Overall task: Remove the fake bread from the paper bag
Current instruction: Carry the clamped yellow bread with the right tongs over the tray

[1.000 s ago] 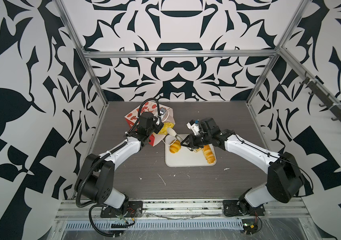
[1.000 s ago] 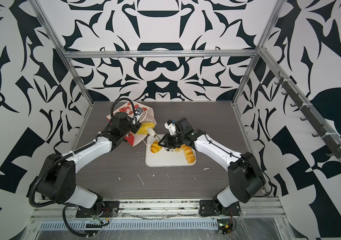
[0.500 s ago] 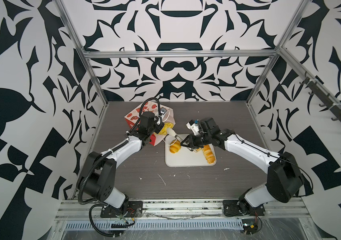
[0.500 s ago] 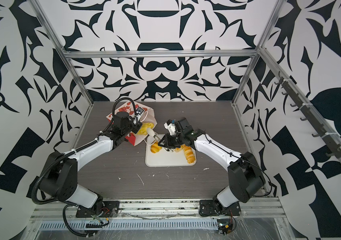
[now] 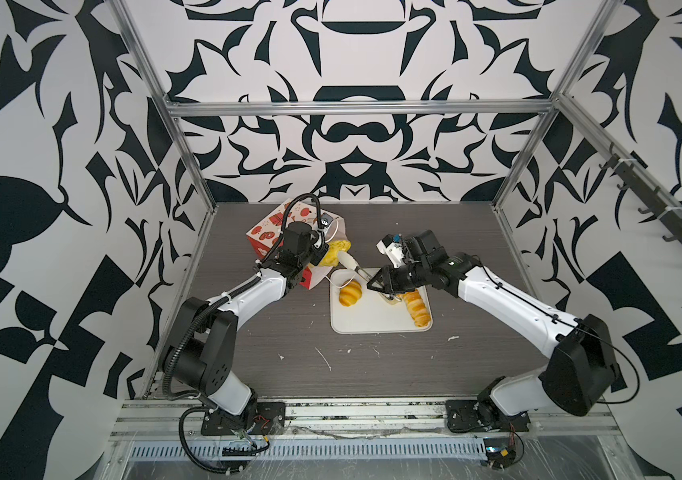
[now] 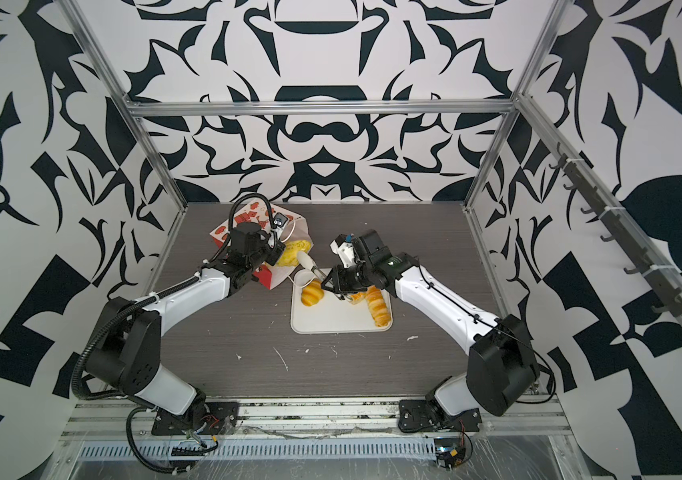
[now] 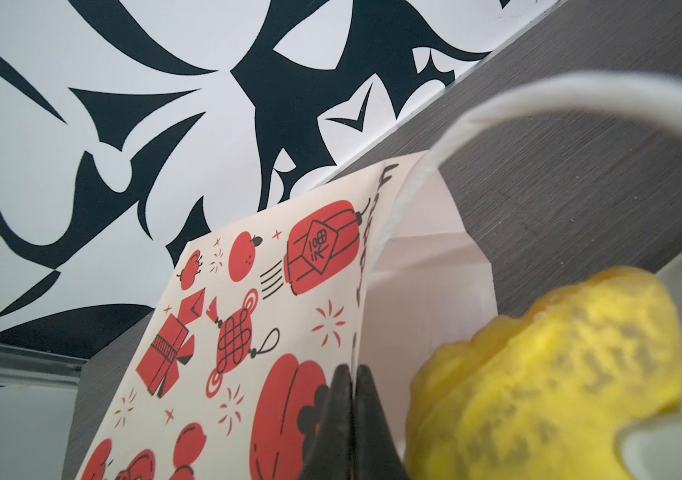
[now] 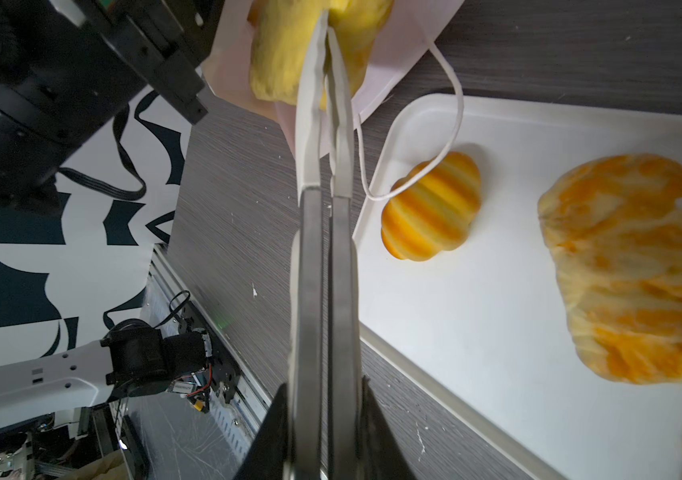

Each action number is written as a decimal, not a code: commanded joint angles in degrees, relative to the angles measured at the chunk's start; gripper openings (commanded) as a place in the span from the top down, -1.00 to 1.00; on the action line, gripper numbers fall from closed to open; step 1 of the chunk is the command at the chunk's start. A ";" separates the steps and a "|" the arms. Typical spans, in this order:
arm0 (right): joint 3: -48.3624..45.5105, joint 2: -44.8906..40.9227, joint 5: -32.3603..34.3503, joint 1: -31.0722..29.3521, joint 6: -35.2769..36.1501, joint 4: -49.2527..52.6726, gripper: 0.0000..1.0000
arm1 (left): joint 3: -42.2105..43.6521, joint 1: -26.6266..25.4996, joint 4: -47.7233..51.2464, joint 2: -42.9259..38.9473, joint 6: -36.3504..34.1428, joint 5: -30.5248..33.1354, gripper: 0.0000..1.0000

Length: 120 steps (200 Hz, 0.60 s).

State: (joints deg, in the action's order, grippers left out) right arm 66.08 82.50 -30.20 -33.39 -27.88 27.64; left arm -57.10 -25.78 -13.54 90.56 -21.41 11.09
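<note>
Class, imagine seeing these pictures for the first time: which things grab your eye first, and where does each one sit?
Black-and-white patterned walls enclose the dark wooden table. Mid-table, the right gripper holds metal tongs with white tips, pinching a pale yellow toy pastry at the mouth of the red-and-white printed paper bag, whose edge the left gripper clamps. Beside the bag, a white rectangular tray carries golden toy breads.
</note>
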 commanded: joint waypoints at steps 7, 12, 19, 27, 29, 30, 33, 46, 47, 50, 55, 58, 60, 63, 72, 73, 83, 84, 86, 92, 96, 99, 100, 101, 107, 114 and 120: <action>3.07 -3.54 2.40 0.57 3.80 2.43 1.00 | -2.18 0.07 -1.62 1.10 0.50 1.58 1.00; 3.17 -3.79 2.73 0.73 4.03 3.04 1.00 | -2.15 0.10 -1.79 1.13 0.54 1.63 1.00; 3.17 -4.23 2.86 0.97 4.33 3.50 1.00 | -2.28 0.19 -1.92 1.14 0.58 1.58 1.00; 3.00 -4.60 2.94 1.24 4.42 3.97 1.00 | -2.35 0.17 -1.94 1.28 0.65 1.69 1.00; 3.00 -4.69 2.99 1.29 4.48 4.04 1.00 | -2.37 0.20 -2.00 1.35 0.66 1.68 1.00; 3.00 -4.74 3.01 1.37 4.53 4.06 1.00 | -2.34 0.16 -1.96 1.31 0.66 1.71 1.00; 3.00 -4.92 2.97 1.39 4.58 4.23 1.00 | -2.34 0.19 -1.97 1.31 0.59 1.80 1.00; 3.07 -5.56 3.46 1.73 4.80 5.02 1.00 | -2.46 0.20 -2.07 1.52 0.64 2.10 1.00; 3.08 -5.62 3.51 1.74 4.78 5.13 1.00 | -2.52 0.20 -2.13 1.49 0.66 2.14 1.00; 3.13 -5.82 3.58 1.82 4.88 5.31 1.00 | -2.50 0.16 -2.16 1.46 0.67 2.25 1.00; 3.15 -6.15 3.87 2.00 4.94 5.71 1.00 | -2.43 0.27 -2.19 1.47 0.67 2.43 1.00; 3.17 -6.40 3.99 2.07 5.01 5.96 1.00 | -2.44 0.25 -2.20 1.54 0.66 2.52 1.00; 3.22 -6.54 4.07 2.16 5.18 6.18 1.00 | -2.45 0.28 -2.19 1.50 0.64 2.53 1.00; 3.26 -6.75 4.23 2.25 5.29 6.52 1.00 | -2.42 0.29 -2.26 1.54 0.60 2.55 1.00; 3.43 -7.25 4.64 2.52 5.83 7.79 1.00 | -2.42 0.32 -2.19 1.55 0.67 2.85 1.00; 3.43 -7.35 4.72 2.57 5.91 7.96 1.00 | -2.41 0.35 -2.15 1.55 0.58 2.87 1.00; 3.82 -8.03 5.42 2.79 6.72 9.84 1.00 | -2.32 0.39 -2.19 1.54 0.46 3.07 1.00; 3.85 -8.09 5.50 2.80 6.84 10.04 1.00 | -2.31 0.39 -2.19 1.54 0.43 3.11 1.00; 3.91 -8.24 5.61 2.87 6.97 10.39 1.00 | -2.31 0.38 -2.19 1.48 0.41 3.14 1.00; 4.12 -8.87 6.18 3.08 7.36 11.47 1.00 | -2.29 0.50 -2.23 1.46 0.36 3.26 1.00; 4.20 -9.27 6.60 3.15 7.71 12.02 1.00 | -2.16 0.61 -2.28 1.47 0.37 3.24 1.00; 4.30 -9.65 6.88 3.26 7.99 12.52 1.00 | -2.10 0.64 -2.28 1.49 0.36 3.26 1.00; 4.31 -9.73 6.93 3.25 8.09 12.66 1.00 | -2.12 0.69 -2.32 1.52 0.38 3.24 1.00; 4.31 -9.86 6.96 3.33 8.14 12.86 1.00 | -2.08 0.71 -2.35 1.44 0.39 3.28 1.00; 4.40 -10.61 7.54 3.44 8.60 13.41 1.00 | -1.93 0.84 -2.42 1.45 0.43 3.28 1.00; 4.40 -11.51 8.34 3.49 9.11 14.14 1.00 | -1.81 0.98 -2.55 1.37 0.44 3.23 1.00; 4.62 -12.10 9.15 3.59 9.59 14.95 1.00 | -1.70 1.06 -2.70 1.30 0.57 3.15 1.00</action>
State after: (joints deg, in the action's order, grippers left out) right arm 67.07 74.67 -23.88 -30.30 -21.82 40.32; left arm -57.65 -25.36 -14.35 91.57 -21.39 13.58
